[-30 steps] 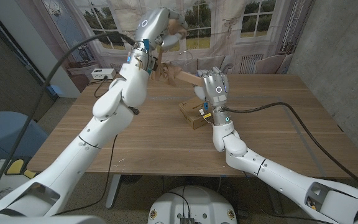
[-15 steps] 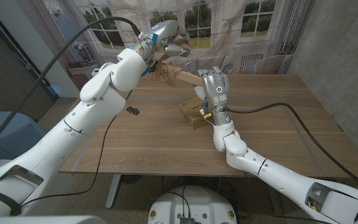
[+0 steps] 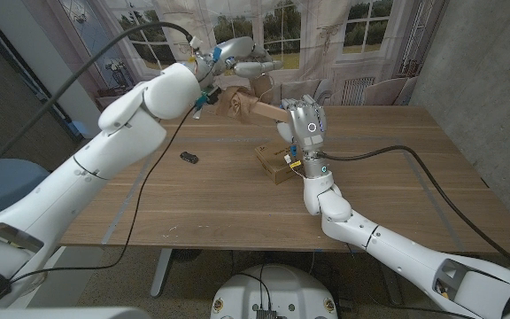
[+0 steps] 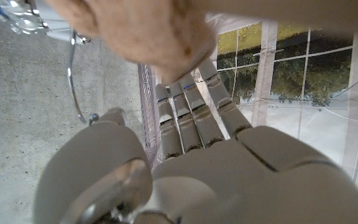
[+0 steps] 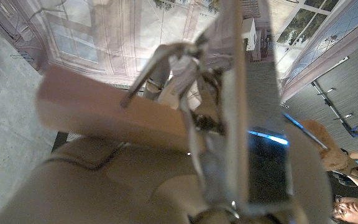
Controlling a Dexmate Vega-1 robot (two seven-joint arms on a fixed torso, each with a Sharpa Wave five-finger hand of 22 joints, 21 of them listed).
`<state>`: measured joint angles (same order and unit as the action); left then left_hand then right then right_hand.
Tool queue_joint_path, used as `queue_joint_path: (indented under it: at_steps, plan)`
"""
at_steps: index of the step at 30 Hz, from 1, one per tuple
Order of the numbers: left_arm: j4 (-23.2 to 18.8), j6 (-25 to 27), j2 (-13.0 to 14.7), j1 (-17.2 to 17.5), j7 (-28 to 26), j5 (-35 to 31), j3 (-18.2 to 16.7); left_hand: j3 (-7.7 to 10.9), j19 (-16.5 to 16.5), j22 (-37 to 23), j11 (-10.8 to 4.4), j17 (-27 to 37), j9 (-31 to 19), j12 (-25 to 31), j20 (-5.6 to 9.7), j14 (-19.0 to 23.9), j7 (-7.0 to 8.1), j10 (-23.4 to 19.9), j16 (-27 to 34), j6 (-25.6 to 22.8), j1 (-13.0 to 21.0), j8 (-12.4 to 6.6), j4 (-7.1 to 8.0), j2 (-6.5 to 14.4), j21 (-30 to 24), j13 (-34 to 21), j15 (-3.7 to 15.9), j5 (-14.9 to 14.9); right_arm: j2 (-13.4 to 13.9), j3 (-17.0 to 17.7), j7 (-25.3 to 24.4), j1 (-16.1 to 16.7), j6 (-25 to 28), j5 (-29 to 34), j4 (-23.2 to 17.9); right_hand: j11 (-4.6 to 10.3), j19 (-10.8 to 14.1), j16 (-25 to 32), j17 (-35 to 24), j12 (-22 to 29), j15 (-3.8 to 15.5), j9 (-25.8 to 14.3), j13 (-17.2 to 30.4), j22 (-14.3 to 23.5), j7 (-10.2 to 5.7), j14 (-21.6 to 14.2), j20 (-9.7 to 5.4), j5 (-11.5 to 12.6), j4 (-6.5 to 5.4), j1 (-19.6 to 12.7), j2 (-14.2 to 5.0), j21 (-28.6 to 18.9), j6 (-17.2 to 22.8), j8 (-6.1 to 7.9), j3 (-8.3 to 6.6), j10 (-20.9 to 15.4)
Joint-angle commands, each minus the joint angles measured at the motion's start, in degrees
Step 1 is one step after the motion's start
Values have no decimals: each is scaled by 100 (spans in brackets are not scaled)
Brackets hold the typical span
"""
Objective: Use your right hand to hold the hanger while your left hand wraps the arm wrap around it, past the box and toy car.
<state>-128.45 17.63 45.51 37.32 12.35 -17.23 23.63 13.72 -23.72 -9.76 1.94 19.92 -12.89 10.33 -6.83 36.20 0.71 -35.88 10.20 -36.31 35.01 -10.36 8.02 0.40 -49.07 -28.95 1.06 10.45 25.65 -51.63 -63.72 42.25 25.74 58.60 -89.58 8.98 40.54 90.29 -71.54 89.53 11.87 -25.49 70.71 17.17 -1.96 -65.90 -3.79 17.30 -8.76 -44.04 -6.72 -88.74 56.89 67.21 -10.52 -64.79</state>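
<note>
so i'm at the wooden table (image 3: 397, 177), the biggest thing here, with both arms out over it. my left hand (image 3: 237, 55) is up high past the far edge, and its fingers (image 4: 188, 118) are pressed together and held above the tan arm wrap (image 4: 148, 31), which isn't pinched against the thumb, though the wrist view is too blurred to be sure of any hold. the arm wrap (image 3: 251, 108) slopes down from the far left toward the middle of the table, coming to my right hand (image 3: 306, 126). that hand stands upright, fingers curled around the hanger (image 5: 219, 106), whose thin metal wire shows close up in the right wrist view; in the head view the hanger is hidden behind the hand. just near of that hand sits the box (image 3: 275, 162), a small cardboard one, flat on the table. the toy car (image 3: 189, 158), small and dark, sits well to the left of the box on the tabletop.
</note>
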Motion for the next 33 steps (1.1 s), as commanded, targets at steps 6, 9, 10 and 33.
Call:
queue_joint_path:
  at_steps: [6, 9, 10, 33]
  plan:
    - [602, -1420, 125, 404, -1097, 933, -299, -283, 1574, -47, 77, -550, 201, 6, -389, -1965, 454, 1596, 15, 1689, -777, 46, -41, -44, 1197, 586, -398, 65, -98, -14, 32, -111, 24, -105, 161, 20, -7, 18, -6, 15, 25, -3, 19, 12, 40, 8, -430, -22, -2, 173, -205, -27, 30, 57, -49, -6]
    - [731, -1738, 0, 547, -1479, 961, -370, -332, 1858, -47, 34, -637, 215, 1, -404, -2347, 588, 1972, 7, 1976, -900, 25, -58, -30, 1426, 704, -517, 81, -124, -29, 50, -146, 32, -124, 217, 22, -6, 18, -6, 16, 25, -26, 19, 10, 40, 7, -428, -22, -2, 176, -206, -29, 12, 71, -50, -12]
    - [781, -1865, -53, 600, -1621, 969, -399, -347, 1933, -47, 23, -668, 221, -7, -399, -2467, 649, 2133, 10, 2112, -942, 34, -65, -19, 1500, 752, -532, 87, -127, -37, 62, -160, 35, -126, 236, 25, -17, 18, -6, 15, 25, -32, 19, 22, 32, 8, -433, -22, -3, 177, -205, -34, 7, 73, -50, -6]
    - [1552, -4049, -1023, 1179, -3453, 552, -851, -391, 2111, -36, -270, -856, 262, -28, -295, -3276, 1002, 3074, 3, 2619, -1049, 46, -192, 21, 1877, 1135, -456, 101, -270, -157, 140, -391, 42, -393, 675, 11, -12, 19, -7, 18, 25, -12, 20, 11, 42, 11, -431, -21, -2, 187, -208, -28, 6, 82, -57, -12]
